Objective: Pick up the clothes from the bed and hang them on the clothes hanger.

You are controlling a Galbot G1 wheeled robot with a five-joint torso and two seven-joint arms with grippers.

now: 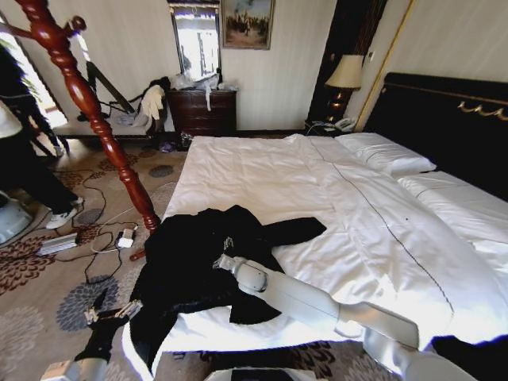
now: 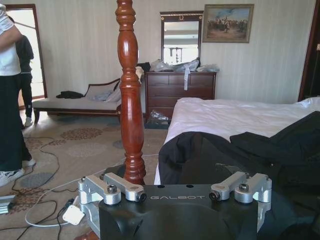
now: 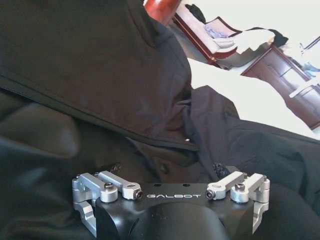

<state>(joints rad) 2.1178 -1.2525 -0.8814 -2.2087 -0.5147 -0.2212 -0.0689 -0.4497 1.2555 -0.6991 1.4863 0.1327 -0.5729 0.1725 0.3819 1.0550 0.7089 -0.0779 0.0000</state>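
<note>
The clothes (image 1: 198,266), a black long-sleeved jacket, lie crumpled on the bed (image 1: 262,171) at its near left corner, one side hanging over the edge. My right gripper (image 1: 225,259) is moving over the middle of the jacket. In the right wrist view it (image 3: 166,169) is open, its black fingertips (image 3: 114,167) close to the fabric (image 3: 100,75). My left gripper (image 1: 111,308) hovers low beside the bed, open, close to the hanging hem; the jacket (image 2: 235,155) lies just ahead of it. The clothes hanger (image 1: 87,107), a red-brown turned wooden stand (image 2: 129,95), rises left of the bed.
Cables and a white power strip (image 1: 125,236) lie on the patterned carpet by the stand's foot. A person (image 1: 20,151) stands at the far left. A dark dresser (image 1: 205,111) and a chaise (image 2: 75,102) line the far wall. Pillows (image 1: 385,155) and a black headboard (image 1: 444,119) are on the right.
</note>
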